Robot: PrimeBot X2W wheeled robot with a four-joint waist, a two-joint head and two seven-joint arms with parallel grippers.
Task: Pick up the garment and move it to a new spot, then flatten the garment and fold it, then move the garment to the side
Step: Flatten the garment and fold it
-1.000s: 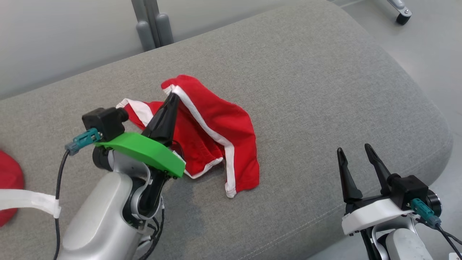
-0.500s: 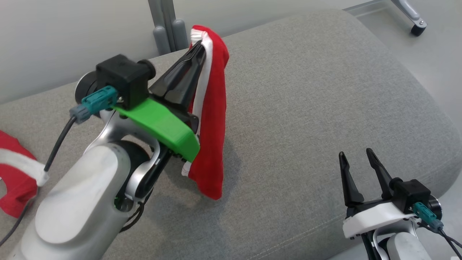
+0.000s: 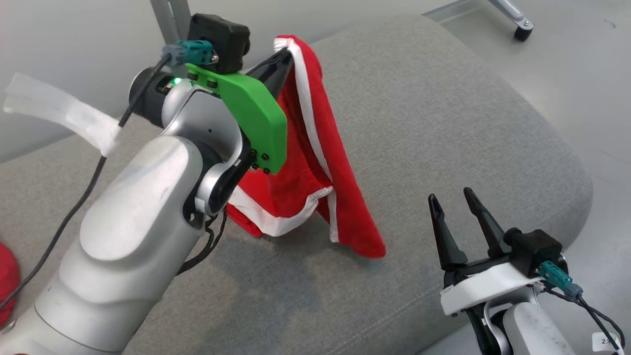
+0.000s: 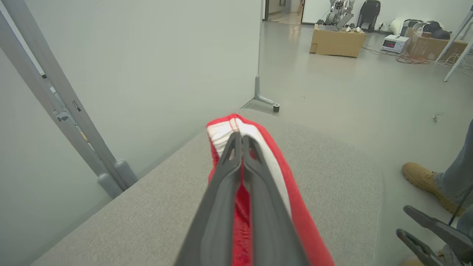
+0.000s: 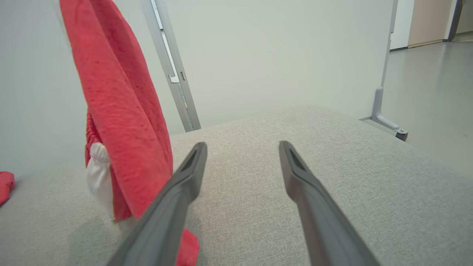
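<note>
Hanging from the left gripper (image 3: pixel 283 58), the red shorts (image 3: pixel 345 207) with white trim are held up above the grey fabric cushion (image 3: pixel 443 108), toward its back edge on the robot's left side. The left jaws are pressed together on a bunched, white-banded edge of the cloth, which in the left wrist view wraps over the tips of that gripper (image 4: pixel 240 137). Below the pinch the shorts (image 4: pixel 292 192) fall in one long loose drape, with a white-hemmed leg opening gaping under the green wrist plate (image 3: pixel 256 118). The lowest red corner dips to about the cushion's surface; whether it touches I cannot tell. The right gripper (image 3: pixel 451 195) sits low at the cushion's near right edge, jaws spread wide with nothing between them, and the hanging shorts (image 5: pixel 122 111) are to the left of it in its own wrist view. Another red cloth (image 3: pixel 7 276) lies at the far left. I judge the shorts light and wholly limp: they should swing in transit and slump into a heap when set down, yet the knit looks grippy enough that a single pinch should hold. For flattening, the banded edges are probably the best hold, thicker and firmer to bite, one corner in each gripper, then drawn apart
</note>
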